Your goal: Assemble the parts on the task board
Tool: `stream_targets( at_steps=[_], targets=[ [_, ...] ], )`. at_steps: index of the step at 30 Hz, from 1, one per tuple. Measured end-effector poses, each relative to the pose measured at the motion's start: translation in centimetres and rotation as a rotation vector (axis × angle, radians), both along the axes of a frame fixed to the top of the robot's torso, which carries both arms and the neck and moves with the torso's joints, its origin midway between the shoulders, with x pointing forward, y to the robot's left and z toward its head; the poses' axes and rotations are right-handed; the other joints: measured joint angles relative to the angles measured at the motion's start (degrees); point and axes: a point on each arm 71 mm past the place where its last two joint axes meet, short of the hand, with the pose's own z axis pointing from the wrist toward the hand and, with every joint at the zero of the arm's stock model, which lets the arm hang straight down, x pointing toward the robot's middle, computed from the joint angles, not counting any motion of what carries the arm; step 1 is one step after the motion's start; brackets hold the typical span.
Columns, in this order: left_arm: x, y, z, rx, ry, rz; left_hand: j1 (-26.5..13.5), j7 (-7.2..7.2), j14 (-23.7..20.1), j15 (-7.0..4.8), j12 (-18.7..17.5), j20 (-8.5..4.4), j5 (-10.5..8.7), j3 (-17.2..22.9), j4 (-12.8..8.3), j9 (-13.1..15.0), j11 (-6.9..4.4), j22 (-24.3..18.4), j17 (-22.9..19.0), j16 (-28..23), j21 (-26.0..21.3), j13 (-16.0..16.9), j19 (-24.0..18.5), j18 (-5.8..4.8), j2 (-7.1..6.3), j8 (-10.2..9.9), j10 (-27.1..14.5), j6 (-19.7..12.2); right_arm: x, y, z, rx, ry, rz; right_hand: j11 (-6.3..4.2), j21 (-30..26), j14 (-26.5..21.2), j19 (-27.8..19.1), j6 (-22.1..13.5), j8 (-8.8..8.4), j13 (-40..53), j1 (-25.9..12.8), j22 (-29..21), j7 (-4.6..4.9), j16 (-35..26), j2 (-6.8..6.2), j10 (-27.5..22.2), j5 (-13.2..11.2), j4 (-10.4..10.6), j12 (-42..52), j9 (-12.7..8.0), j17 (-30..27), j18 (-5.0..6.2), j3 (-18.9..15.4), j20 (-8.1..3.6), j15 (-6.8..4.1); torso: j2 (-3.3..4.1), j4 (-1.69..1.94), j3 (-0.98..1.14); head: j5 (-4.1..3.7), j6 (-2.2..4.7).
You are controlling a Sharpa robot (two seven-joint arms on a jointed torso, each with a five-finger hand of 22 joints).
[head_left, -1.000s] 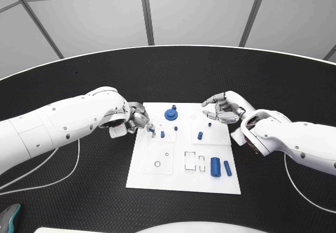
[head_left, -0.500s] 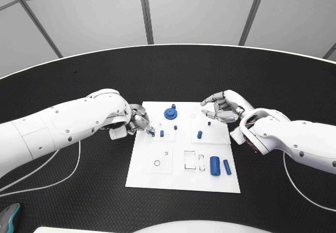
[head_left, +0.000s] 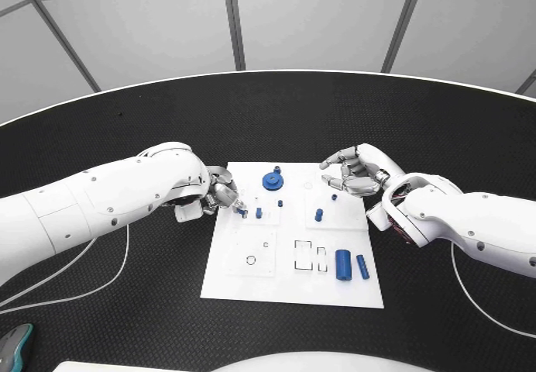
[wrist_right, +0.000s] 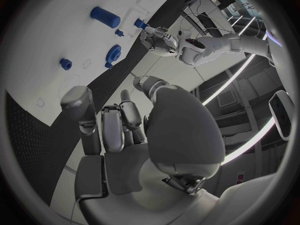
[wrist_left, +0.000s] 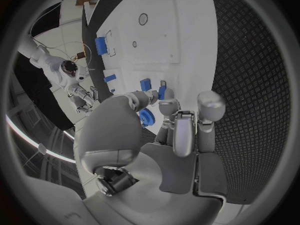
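Note:
The white task board (head_left: 293, 283) lies in the middle of the black table. My left hand (head_left: 218, 194) is at the board's left edge and pinches a small blue part (head_left: 244, 211) between thumb and fingertip; the left wrist view shows that blue part (wrist_left: 161, 92) at the fingertips. A blue gear (head_left: 273, 182) and several small blue pegs, such as one peg (head_left: 318, 215), stand on the far half. Two blue cylinders (head_left: 343, 266) lie near the right edge. My right hand (head_left: 352, 175) hovers over the far right corner, fingers loosely curled and apart, holding nothing.
A thin white cable (head_left: 106, 283) loops over the table on the left. A dark teal object (head_left: 14, 341) sits at the near left corner. The table's pale rim (head_left: 268, 73) curves along the far side.
My left hand's fingertips have edged slightly toward the near side along the board's left edge with the small part. The right hand has stayed where it was.

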Motion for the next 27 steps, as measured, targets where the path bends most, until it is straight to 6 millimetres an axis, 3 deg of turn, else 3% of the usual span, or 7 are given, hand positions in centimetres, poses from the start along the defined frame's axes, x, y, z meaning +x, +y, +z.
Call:
stream_targets(
  at_steps=[27],
  targets=[
    [-0.08, -0.31, -0.18, 0.010, 0.020, -0.020, -0.23, -0.10, 0.00, 0.00, -0.01, 0.00, 0.26, 0.00, -0.01, -0.03, 0.03, -0.01, -0.01, 0.00, 0.00, -0.01, 0.00, 0.02, 0.28, -0.03, -0.02, 0.11, -0.03, -0.05, -0.01, 0.000, -0.001, -0.001, 0.00, 0.00, 0.00, 0.00, 0.00, 0.00, -0.01, -0.23, -0.01, 0.00, 0.00, -0.24, 0.00, 0.00, 0.00, 0.00, -0.06, -0.01, 0.00, 0.00, 0.00, 0.00, 0.01, -0.01, 0.03, -0.15, -0.27]
  ],
)
